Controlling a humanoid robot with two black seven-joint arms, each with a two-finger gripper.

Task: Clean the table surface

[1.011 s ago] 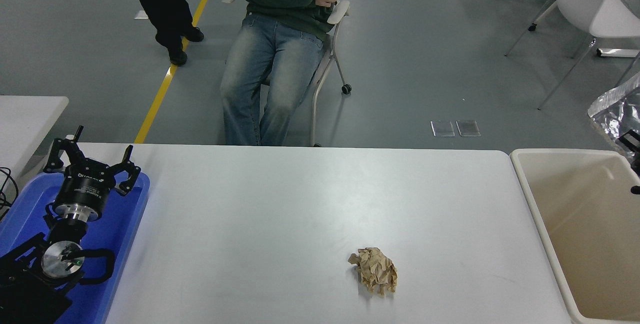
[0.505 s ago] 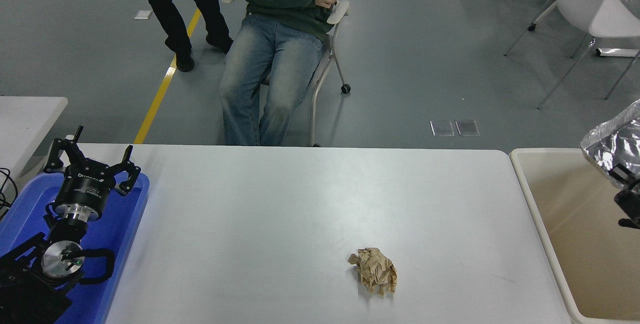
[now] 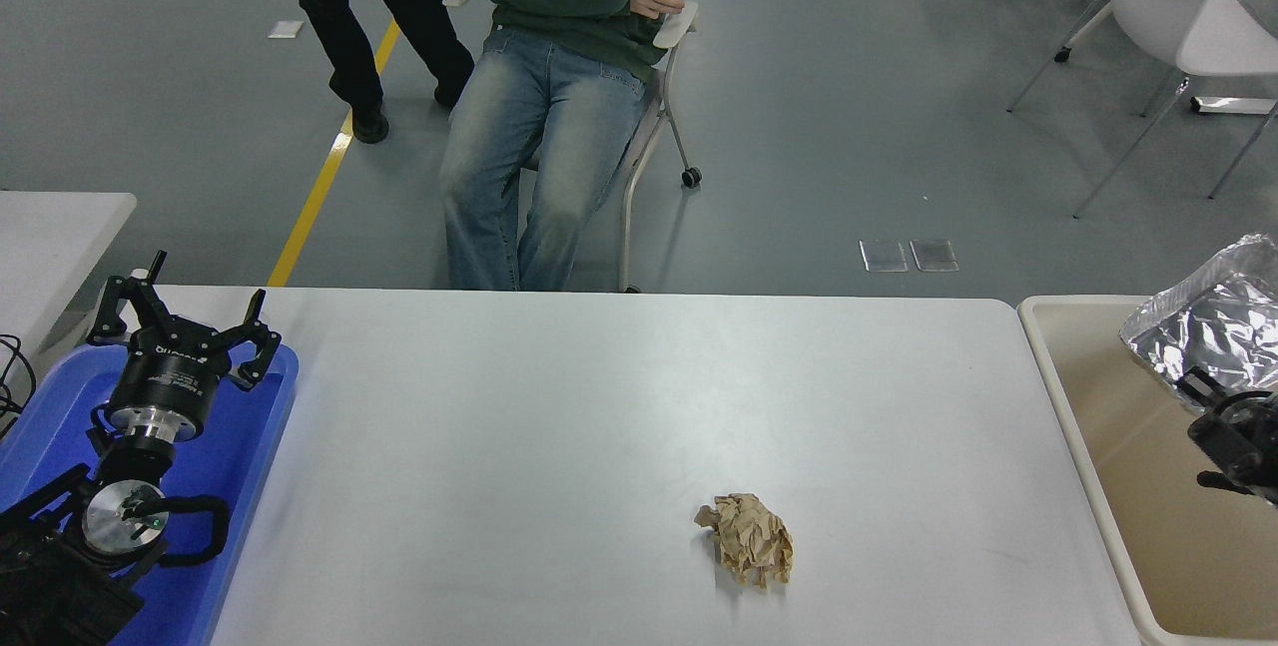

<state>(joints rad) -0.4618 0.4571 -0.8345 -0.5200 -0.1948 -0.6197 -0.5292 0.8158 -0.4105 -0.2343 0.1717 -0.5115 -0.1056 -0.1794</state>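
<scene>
The white table surface (image 3: 599,406) fills the middle of the view. A crumpled brown paper ball (image 3: 747,548) lies on it, right of centre and near the front. My right gripper (image 3: 1203,391) comes in at the right edge, shut on a crumpled sheet of silver foil (image 3: 1203,322), and holds it above the beige bin (image 3: 1058,376). My left gripper (image 3: 185,312) is parked at the lower left over the blue tray (image 3: 250,446), open and empty.
A smaller white table (image 3: 50,227) shows in part at the far left. A person in jeans sits on a chair (image 3: 654,117) at the table's far side, and another person stands behind. White chairs stand at the top right.
My right gripper has come further into view, leftward and down, carrying the foil over the bin. The standing person has stepped to the right. The paper ball and left arm have not moved.
</scene>
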